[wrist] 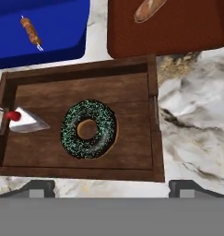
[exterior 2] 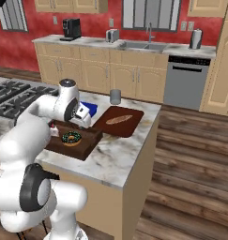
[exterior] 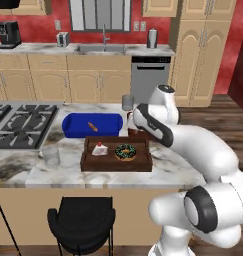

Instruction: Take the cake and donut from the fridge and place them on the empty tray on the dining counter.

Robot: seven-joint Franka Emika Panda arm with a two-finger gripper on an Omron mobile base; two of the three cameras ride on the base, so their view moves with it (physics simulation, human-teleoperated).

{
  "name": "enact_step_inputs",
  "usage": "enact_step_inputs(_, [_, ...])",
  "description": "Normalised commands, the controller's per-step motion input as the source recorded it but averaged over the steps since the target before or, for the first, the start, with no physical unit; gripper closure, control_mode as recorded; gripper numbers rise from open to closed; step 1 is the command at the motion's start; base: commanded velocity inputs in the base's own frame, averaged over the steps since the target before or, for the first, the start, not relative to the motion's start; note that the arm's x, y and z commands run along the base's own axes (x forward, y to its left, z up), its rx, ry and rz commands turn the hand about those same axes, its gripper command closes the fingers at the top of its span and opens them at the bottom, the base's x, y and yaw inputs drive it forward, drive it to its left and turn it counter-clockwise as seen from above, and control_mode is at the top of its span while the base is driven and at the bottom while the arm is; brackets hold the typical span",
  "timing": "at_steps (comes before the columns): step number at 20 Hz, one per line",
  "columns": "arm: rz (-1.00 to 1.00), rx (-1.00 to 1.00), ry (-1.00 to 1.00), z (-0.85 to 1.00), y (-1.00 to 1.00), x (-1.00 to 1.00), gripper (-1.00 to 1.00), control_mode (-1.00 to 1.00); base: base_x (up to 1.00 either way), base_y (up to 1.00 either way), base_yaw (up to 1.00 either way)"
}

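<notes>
The dark brown tray (exterior: 143, 164) (exterior 2: 83, 151) (wrist: 153, 115) lies on the marbled dining counter (exterior: 170, 167) (exterior 2: 120, 157) (wrist: 196, 115). In it the glazed donut (exterior: 125, 151) (exterior 2: 71, 138) (wrist: 88, 129) lies flat near the middle. The white cake (exterior: 99, 149) (exterior 2: 53, 131) (wrist: 23, 121) with its red dot sits beside the donut, at the tray's left end in the hand view. My gripper (wrist: 112, 188) (exterior 2: 85, 122) hangs above the tray, open, its fingertips (wrist: 37, 186) wide apart with nothing between them. The fridge is out of view.
A blue dish (exterior: 80, 125) (wrist: 62, 32) holding a skewer lies behind the tray. A brown board (exterior 2: 120, 121) (wrist: 178, 32) with a baguette lies beside it. A glass (exterior: 50, 156), a grey cup (exterior: 127, 102), the gas stove (exterior: 18, 125) and a black stool (exterior: 80, 222) stand nearby.
</notes>
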Motion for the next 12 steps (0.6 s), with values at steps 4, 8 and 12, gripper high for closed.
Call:
enact_step_inputs(4, [0.04, 0.0, -0.09, 1.0, -0.26, -0.9, -1.0, -1.0, 0.0, 0.0, 0.0])
enact_step_inputs(8, [0.17, 0.0, -0.24, 1.0, -0.23, -1.0, -1.0, -1.0, 0.0, 0.0, 0.0])
enact_step_inputs(12, [0.13, -0.01, -0.11, 1.0, -0.25, -1.0, -1.0, -1.0, 0.0, 0.0, 0.0])
